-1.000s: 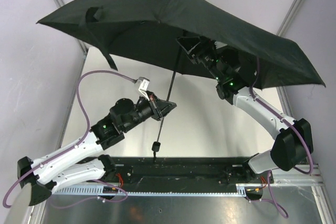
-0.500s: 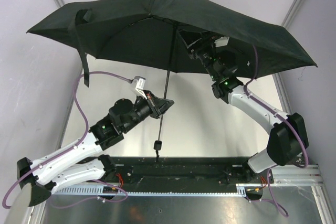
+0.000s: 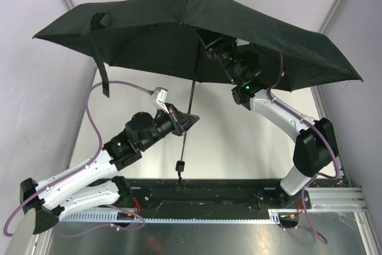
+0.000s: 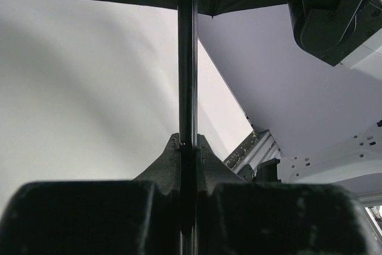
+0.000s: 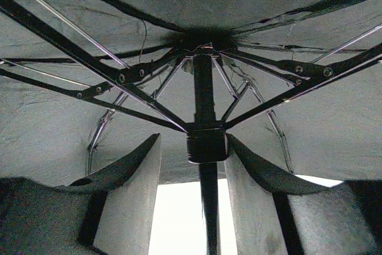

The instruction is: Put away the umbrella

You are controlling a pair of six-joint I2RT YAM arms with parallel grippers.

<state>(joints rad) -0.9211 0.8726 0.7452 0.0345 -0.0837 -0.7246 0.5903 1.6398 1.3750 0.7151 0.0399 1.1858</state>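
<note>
Table [image 3: 239, 141] | left arm [image 3: 89, 168] angled up, jaws clamping umbrella [image 3: 179, 22] shaft | right arm [image 3: 280, 114] raised, jaws flanking runner, grip unclear

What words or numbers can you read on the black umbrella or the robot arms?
No words, numbers or signs can be read in any view.
The umbrella: plain black, with no brand or label showing.
The small white plug: too small to tell whether it has any print.
</note>
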